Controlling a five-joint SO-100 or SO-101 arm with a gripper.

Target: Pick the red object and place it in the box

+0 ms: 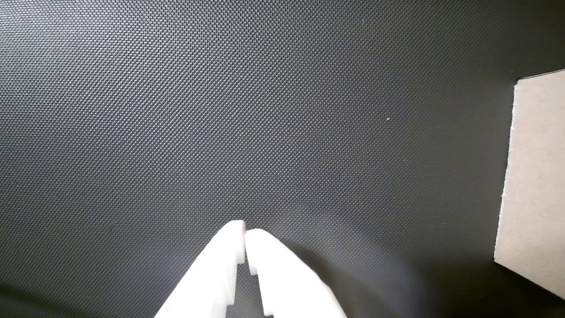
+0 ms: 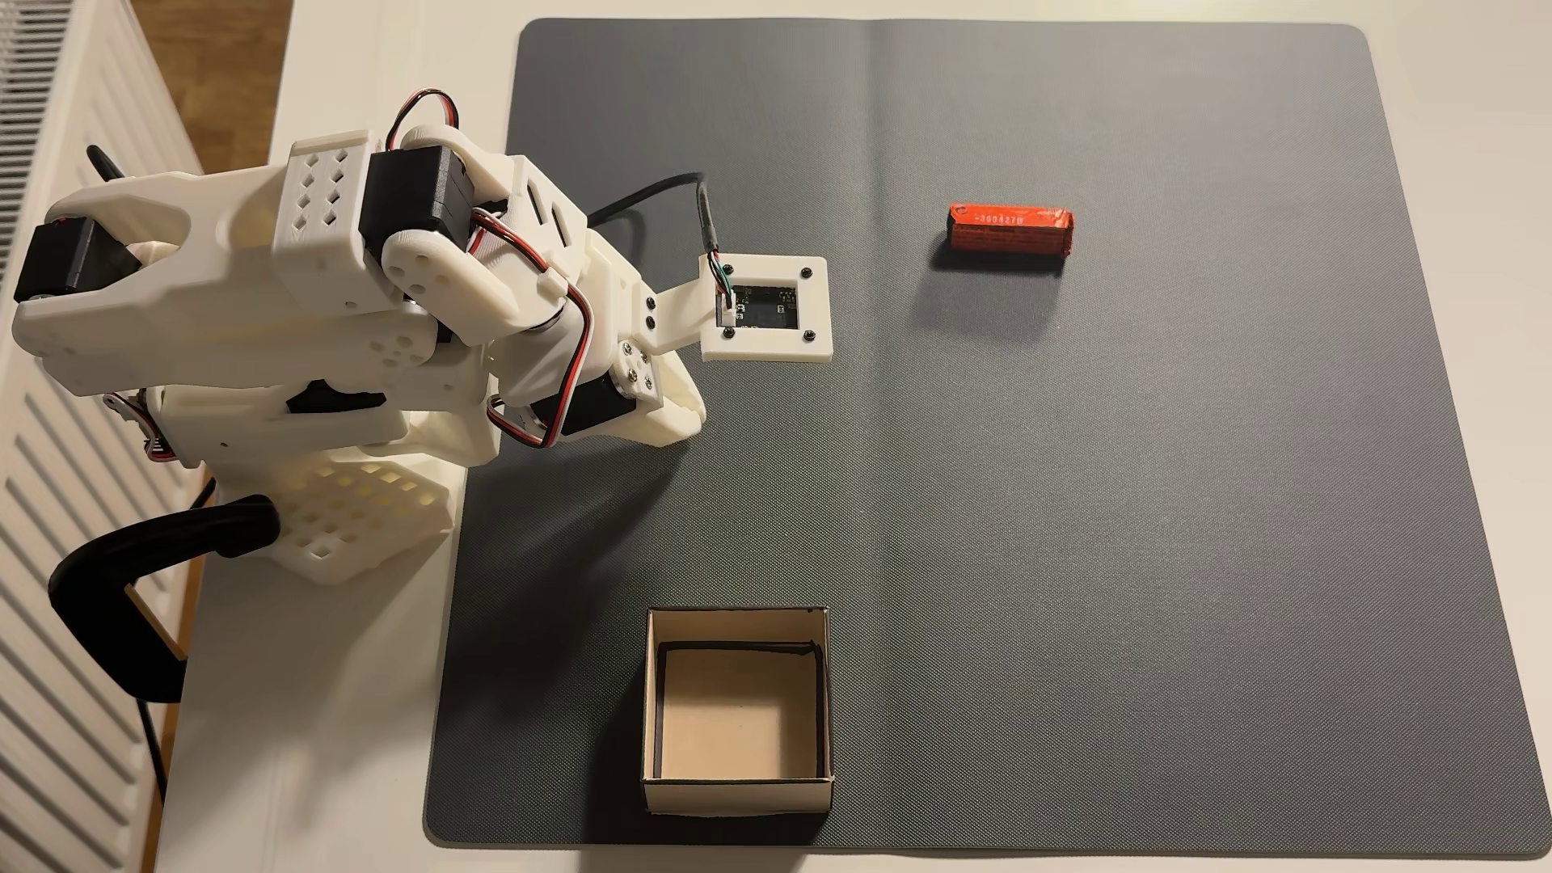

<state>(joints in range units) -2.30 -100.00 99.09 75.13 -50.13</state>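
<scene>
Overhead, crinkled foil red object (image 2: 1010, 228) on dimpled mat (image 2: 1092, 504); white pincer (image 1: 245, 234) pressed together, empty.

Domestic room, likely a home hobby bench. White ribbed panel radiator (image 2: 59, 470) runs along the left edge of the fixed view, brown wood floor (image 2: 210, 75) beside it. Plain white tabletop (image 2: 336, 713) carries a dark grey textured rubber mat (image 2: 1092, 546). White 3D-printed plastic robot arm (image 2: 277, 277), fixed by a black clamp (image 2: 117, 588).
</scene>
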